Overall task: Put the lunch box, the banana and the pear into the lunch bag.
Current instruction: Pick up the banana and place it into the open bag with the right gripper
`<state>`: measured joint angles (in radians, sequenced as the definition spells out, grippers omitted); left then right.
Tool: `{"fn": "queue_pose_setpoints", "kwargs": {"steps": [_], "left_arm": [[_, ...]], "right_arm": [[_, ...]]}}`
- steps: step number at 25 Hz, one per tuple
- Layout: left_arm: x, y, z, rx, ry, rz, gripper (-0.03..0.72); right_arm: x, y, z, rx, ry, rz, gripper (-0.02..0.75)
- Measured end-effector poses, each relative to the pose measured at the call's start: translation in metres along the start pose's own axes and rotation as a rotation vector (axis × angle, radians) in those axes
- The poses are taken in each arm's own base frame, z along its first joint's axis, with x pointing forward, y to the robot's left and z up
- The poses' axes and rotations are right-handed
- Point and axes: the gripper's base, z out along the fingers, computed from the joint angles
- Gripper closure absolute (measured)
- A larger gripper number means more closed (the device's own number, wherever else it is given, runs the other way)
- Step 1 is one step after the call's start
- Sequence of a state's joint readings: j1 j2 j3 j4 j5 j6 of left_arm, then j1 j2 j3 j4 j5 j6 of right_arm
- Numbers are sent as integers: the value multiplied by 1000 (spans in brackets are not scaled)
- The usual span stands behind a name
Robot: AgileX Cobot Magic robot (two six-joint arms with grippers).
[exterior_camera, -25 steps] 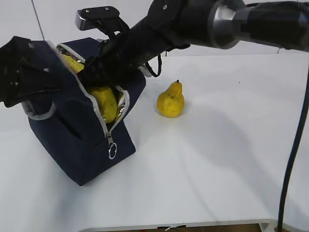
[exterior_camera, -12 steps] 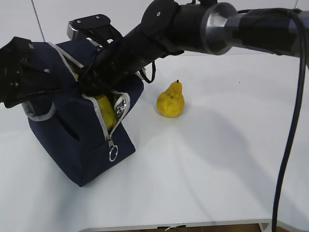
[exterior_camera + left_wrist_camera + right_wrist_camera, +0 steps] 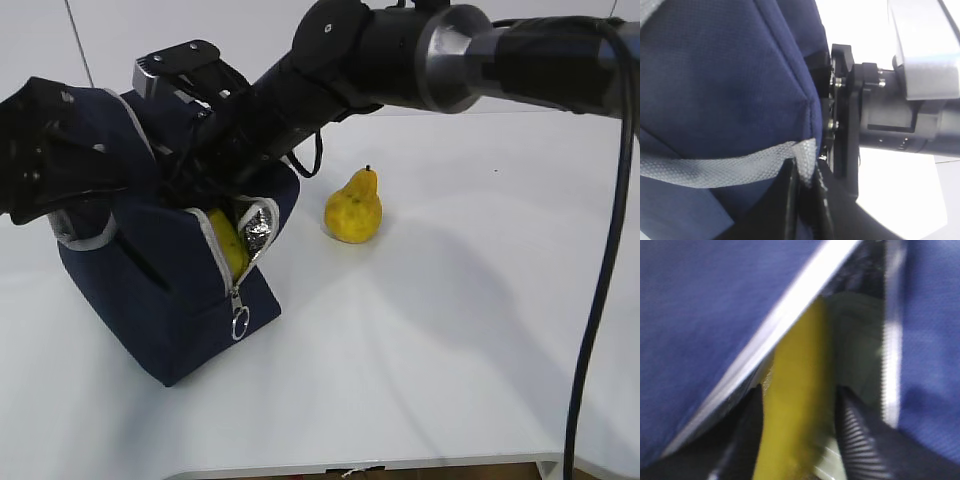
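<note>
Banana [image 3: 228,243] sunk deeper into lunch bag [image 3: 150,290] — no lettering legible.

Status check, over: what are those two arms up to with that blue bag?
Left jaws pinched on lunch bag rim. Right jaws astride banana inside bag, grip unclear. Pear on table, apart. Nothing blocking.

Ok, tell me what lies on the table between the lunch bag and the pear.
Nothing: in the exterior view only bare white table separates the lunch bag from the pear, which stands apart to its right.
</note>
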<state>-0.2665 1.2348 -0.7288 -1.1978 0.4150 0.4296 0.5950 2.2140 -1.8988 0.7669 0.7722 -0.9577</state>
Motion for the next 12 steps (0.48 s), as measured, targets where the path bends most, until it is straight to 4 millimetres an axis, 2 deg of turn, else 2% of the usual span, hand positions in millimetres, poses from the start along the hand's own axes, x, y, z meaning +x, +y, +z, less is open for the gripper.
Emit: {"fn": "queue_pose_setpoints", "kwargs": {"steps": [9, 12], "left_arm": [[0, 0, 0, 0, 2, 4, 680], [0, 0, 0, 0, 2, 6, 680]], "right_arm": [[1, 2, -1, -27, 17, -42, 318], [-5, 4, -4, -42, 16, -62, 293]]}}
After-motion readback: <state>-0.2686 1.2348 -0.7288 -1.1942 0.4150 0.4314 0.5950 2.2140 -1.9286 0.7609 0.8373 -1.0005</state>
